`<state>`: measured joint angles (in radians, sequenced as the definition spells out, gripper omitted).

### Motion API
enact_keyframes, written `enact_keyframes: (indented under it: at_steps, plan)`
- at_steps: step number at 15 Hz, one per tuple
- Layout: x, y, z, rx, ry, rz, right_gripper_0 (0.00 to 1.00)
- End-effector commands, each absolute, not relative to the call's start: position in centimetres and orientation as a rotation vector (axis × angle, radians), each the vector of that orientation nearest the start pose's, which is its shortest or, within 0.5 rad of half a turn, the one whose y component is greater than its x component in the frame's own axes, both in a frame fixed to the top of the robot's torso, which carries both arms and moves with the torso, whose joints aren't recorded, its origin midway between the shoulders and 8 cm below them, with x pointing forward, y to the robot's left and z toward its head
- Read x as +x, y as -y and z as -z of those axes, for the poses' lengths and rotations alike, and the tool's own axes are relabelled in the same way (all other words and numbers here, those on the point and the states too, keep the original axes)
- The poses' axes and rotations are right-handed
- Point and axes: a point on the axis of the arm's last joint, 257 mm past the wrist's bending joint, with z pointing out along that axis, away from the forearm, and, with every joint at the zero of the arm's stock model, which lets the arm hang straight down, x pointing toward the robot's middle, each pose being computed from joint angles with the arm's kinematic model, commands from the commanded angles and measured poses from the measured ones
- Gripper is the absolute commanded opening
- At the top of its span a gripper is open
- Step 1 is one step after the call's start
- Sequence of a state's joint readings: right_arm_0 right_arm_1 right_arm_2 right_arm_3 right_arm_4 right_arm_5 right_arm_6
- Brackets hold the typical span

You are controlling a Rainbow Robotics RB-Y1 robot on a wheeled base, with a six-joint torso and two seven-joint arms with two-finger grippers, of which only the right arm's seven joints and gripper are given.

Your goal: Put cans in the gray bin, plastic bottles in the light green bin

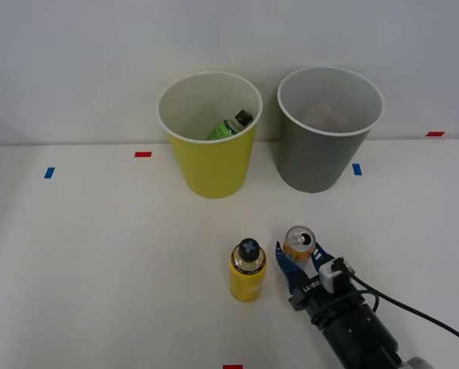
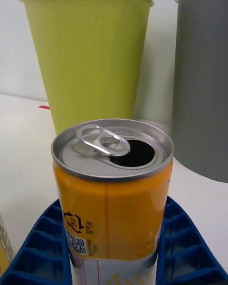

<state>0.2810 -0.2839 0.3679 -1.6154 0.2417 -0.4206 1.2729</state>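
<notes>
1. On the can [image 2: 112, 204] you can make out a QR code low on its orange side, with a black recycling-arrow mark just above it.
2. On the right gripper [image 1: 304, 263], white letters stand on the black mount behind the fingers; you cannot read them fully.

This looks like a robot lab or test room, not a home. The desk [image 1: 98, 254] is plain white and bare, set against a blank pale wall [image 1: 75, 61]. Small red tape marks [image 1: 143, 154] and blue tape marks [image 1: 49, 173] are stuck on the desk at spaced spots, like position markers. A black robot arm [image 1: 356, 327] with a cable [image 1: 421, 311] reaches in over it. Two plain bins, light green bin [image 1: 214, 165] and gray bin [image 1: 315, 157], stand side by side at the back.
</notes>
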Motion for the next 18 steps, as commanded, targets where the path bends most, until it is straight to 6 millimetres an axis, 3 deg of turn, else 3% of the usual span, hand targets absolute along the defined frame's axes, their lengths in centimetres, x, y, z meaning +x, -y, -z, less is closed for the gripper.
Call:
enact_keyframes:
  at_steps: [1,11,14,18]
  plan:
    - [41.0,11.1,27.0,-0.392,-1.438,-0.29,0.01]
    - [39.9,12.4,26.2,-0.352,-1.401,-0.317,0.0]
    - [39.5,13.3,24.8,-0.343,-1.358,-0.343,0.0]
    - [39.3,14.5,20.6,-0.282,-1.294,-0.393,0.0]
